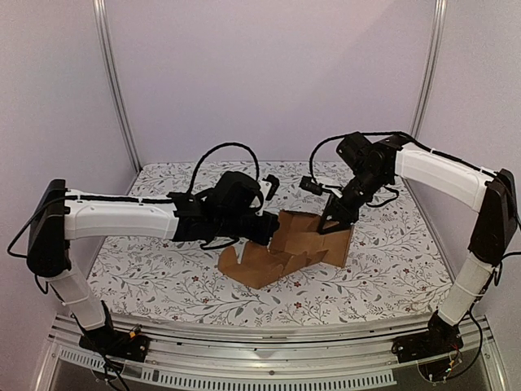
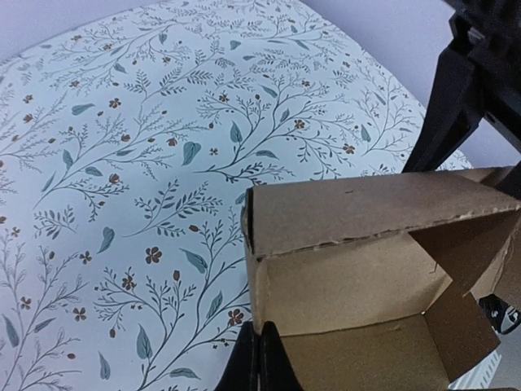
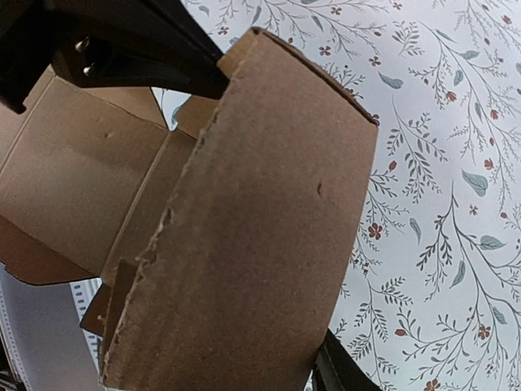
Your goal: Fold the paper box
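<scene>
My left gripper [image 2: 257, 358] pinches a wall edge of the half-folded paper box [image 1: 295, 244]. My right gripper [image 1: 332, 220] sits at its upright panel; can't tell if clenched.

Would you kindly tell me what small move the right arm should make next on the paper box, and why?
Probably press the tall flap at the right jaws inward, toward the wall the left jaws pinch shut. The paper box is only half formed: some walls stand, its top is open, and near flaps stick up.
</scene>
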